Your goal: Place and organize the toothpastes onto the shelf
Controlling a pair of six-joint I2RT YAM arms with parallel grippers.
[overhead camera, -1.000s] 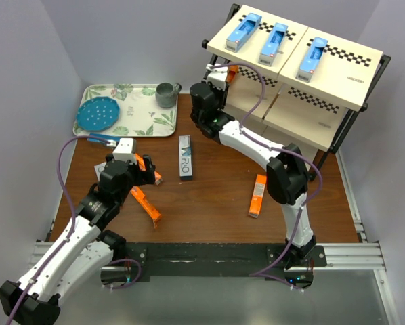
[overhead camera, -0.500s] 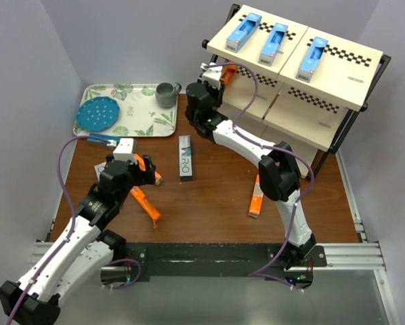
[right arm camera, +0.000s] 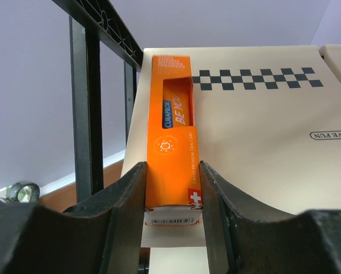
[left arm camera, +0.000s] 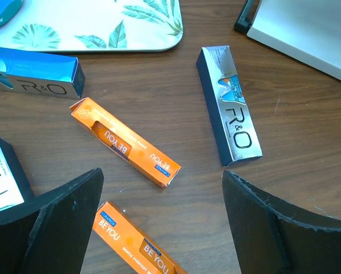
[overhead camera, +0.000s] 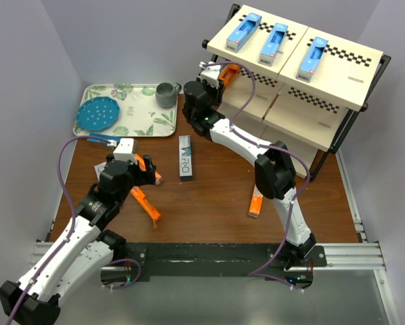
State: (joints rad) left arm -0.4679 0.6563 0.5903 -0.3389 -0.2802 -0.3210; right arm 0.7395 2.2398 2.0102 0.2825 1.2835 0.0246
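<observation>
While the right fingers (right arm camera: 125, 200) are clamped on the orange toothpaste box (right arm camera: 170, 142), seat it flat on the shelf (right arm camera: 262, 114) before release.

Near the bases, the left fingers (left arm camera: 62, 222) hang apart above the table (left arm camera: 307, 142), holding nothing, over loose orange boxes (left arm camera: 125, 142) and a grey R&O box (left arm camera: 230, 111). Farther out, the right fingers grip the box's lower end at the left edge of what appears to be the middle board, just beside the black frame upright (right arm camera: 82, 103); contact with the board cannot be confirmed. Align the long axis with the upright, lower until the full length rests on the slant, part the fingers just enough, then retreat straight back. Three blue boxes (overhead camera: 271, 42) occupy the top board.
</observation>
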